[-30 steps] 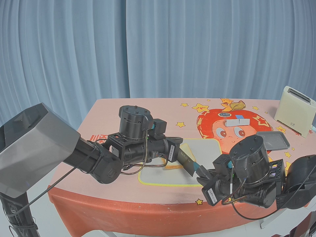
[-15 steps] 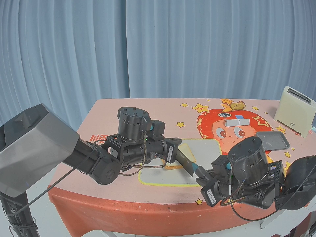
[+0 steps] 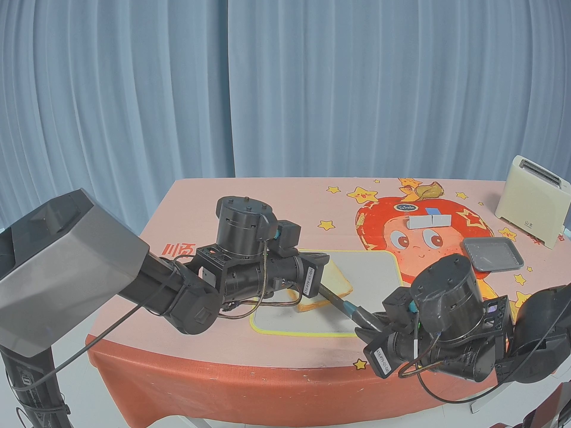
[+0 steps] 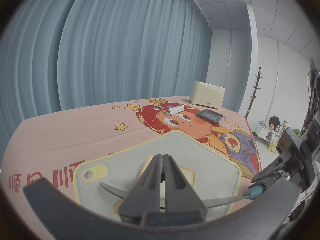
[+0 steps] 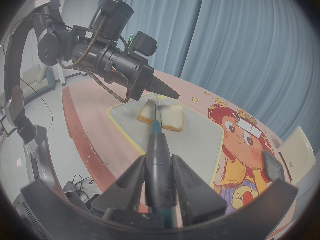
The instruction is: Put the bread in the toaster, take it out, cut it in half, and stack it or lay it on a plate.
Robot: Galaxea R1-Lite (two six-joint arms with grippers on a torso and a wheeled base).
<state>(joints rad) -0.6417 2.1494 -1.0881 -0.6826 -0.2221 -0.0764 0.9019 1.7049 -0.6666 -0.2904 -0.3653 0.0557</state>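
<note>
A slice of toasted bread (image 3: 329,278) (image 5: 170,114) lies on the grey, yellow-rimmed cutting board (image 3: 372,268) (image 4: 203,157). My right gripper (image 3: 373,322) (image 5: 158,161) is shut on the black and teal handle of a knife (image 3: 348,307) (image 5: 156,130). The blade stands edge-down across the middle of the bread, with a portion showing on each side. My left gripper (image 3: 316,272) (image 4: 162,165) is shut, its tips over the bread (image 4: 187,175) just above the blade (image 4: 220,201); whether they touch the bread I cannot tell. The cream toaster (image 3: 533,199) stands at the far right.
A dark grey tray-like plate (image 3: 492,252) (image 5: 271,160) lies between the board and the toaster. A small white and blue piece (image 3: 429,219) rests on the cartoon apple print. The board sits near the table's front edge (image 3: 297,352).
The knife blade has come down from a raised tilt to lie low across the bread, and the right arm has dropped and drawn back slightly. The left gripper stays over the bread.
</note>
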